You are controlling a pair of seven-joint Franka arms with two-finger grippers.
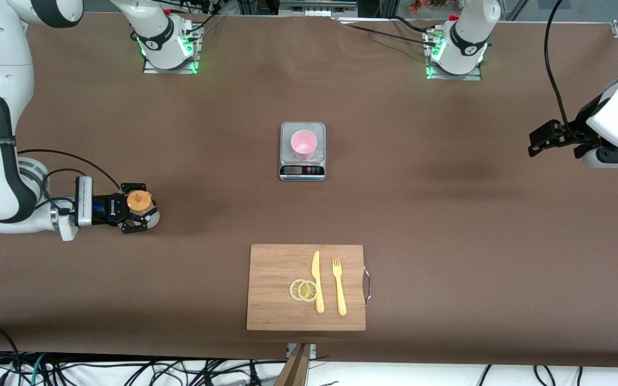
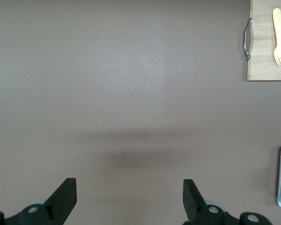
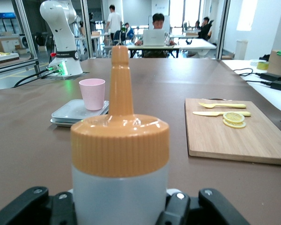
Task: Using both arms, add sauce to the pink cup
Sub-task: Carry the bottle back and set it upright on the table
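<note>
Right gripper (image 1: 138, 212) pinching the sauce bottle (image 1: 139, 201) upright, orange cap up, toward the right arm's end of the table from the scale (image 1: 302, 151). Left gripper (image 1: 541, 140) spread wide and holding nothing, waiting over bare table toward the left arm's end from the scale. Pink cup (image 1: 303, 145) standing upright on the scale's platform, at mid-table.

Likely trouble, judged from here:
- Squirting short of the cup if tipped before the nozzle is over the rim; small mouth, little margin.
- Knocking the light cup off the platform or over with the nozzle or a finger on a low approach.
- Pressing too hard on the soft bottle wall in transit and dribbling sauce across the table.
- Crowding of both grippers at the cup if brought in together.

Room and edges:
- Open brown table between the bottle and the scale, nothing in the path.
- Cutting board (image 1: 306, 287) with knife (image 1: 317, 281), fork (image 1: 339, 287) and lemon slices (image 1: 303, 290) nearer the front camera than the scale, well apart from it.
- Raised scale edge worth clearing from above.
</note>
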